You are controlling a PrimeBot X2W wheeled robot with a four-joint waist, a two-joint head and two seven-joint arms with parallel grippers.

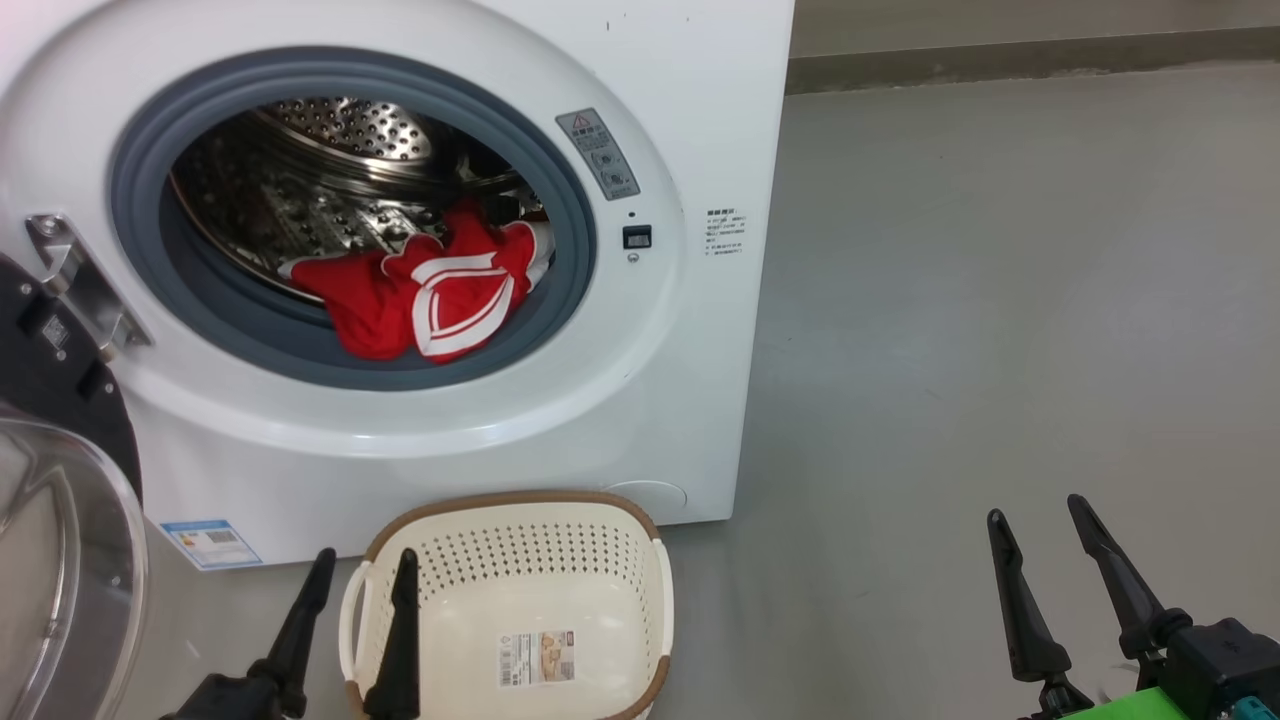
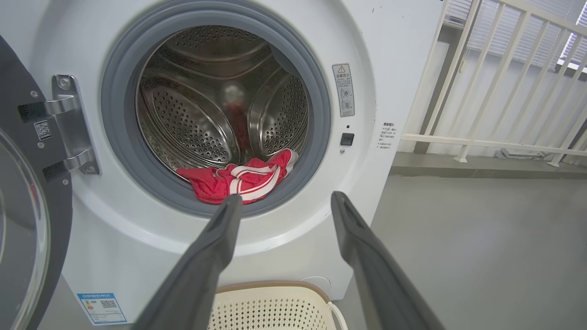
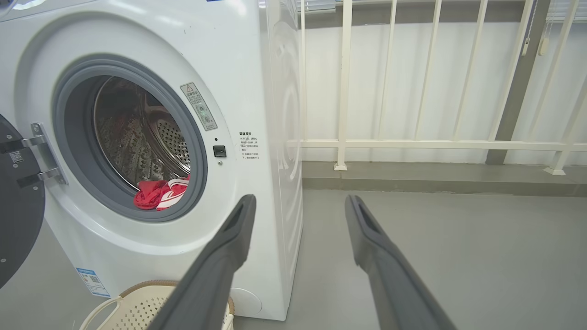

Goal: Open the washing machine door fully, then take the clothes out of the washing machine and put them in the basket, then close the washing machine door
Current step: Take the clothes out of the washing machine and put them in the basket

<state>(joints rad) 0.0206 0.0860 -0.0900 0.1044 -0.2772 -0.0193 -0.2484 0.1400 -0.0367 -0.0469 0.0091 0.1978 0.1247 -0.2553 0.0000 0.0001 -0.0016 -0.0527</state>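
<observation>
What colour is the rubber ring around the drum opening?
Grey; the rubber ring shows best in the left wrist view.

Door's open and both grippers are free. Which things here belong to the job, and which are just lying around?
Belongs to the job: washing machine; washing machine door, swung open; red clothes inside; basket in front; left gripper and right gripper, both open.
Just around: white railing; warning sticker; blue-white label.
</observation>
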